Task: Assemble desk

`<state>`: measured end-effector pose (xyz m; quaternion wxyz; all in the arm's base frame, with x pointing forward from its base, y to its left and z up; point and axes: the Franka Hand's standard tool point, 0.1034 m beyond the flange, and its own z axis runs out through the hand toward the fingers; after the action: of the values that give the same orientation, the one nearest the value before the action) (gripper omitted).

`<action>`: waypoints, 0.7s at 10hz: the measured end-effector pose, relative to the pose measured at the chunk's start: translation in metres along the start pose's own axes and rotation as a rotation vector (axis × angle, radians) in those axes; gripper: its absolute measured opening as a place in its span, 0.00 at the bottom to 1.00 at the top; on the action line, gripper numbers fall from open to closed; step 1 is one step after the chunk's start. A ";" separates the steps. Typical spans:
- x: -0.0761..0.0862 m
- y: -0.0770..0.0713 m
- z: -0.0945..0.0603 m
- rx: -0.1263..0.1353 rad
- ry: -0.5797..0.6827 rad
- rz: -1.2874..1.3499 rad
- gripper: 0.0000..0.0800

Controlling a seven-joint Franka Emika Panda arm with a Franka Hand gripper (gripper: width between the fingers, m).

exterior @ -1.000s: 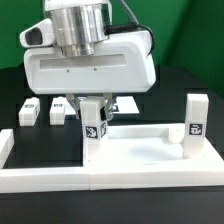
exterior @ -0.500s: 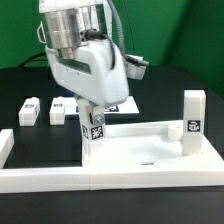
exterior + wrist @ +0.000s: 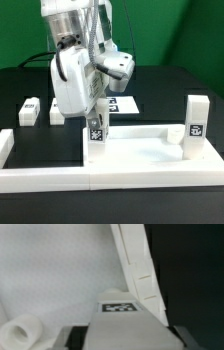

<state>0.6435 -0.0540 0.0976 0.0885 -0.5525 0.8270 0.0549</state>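
Note:
The desk's wide white rimmed tabletop (image 3: 140, 152) lies flat. One white leg (image 3: 95, 128) with a square tag stands upright at the corner on the exterior view's left. My gripper (image 3: 93, 112) comes down from above and is shut on this leg's upper end. In the wrist view the leg (image 3: 125, 328) fills the space between the two dark fingers (image 3: 80, 336), its tag (image 3: 120, 307) facing the camera, with the tabletop (image 3: 50, 274) beneath. A second tagged leg (image 3: 196, 125) stands upright at the tabletop's corner on the exterior view's right.
A loose tagged leg (image 3: 29, 109) lies on the black table at the exterior view's left. The marker board (image 3: 122, 103) lies behind the gripper. Long white border rails (image 3: 60, 178) run along the tabletop's front and left.
The gripper has turned about its upright axis while staying over the same corner, still closed on the leg. The leg has kept its place and turned with it.

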 end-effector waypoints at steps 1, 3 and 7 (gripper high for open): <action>0.000 0.000 0.000 0.000 0.001 -0.028 0.37; -0.002 0.004 0.002 0.001 0.010 -0.259 0.59; -0.011 0.007 -0.003 0.001 -0.001 -0.742 0.81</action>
<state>0.6410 -0.0421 0.1026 0.1029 -0.8147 0.5704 0.0189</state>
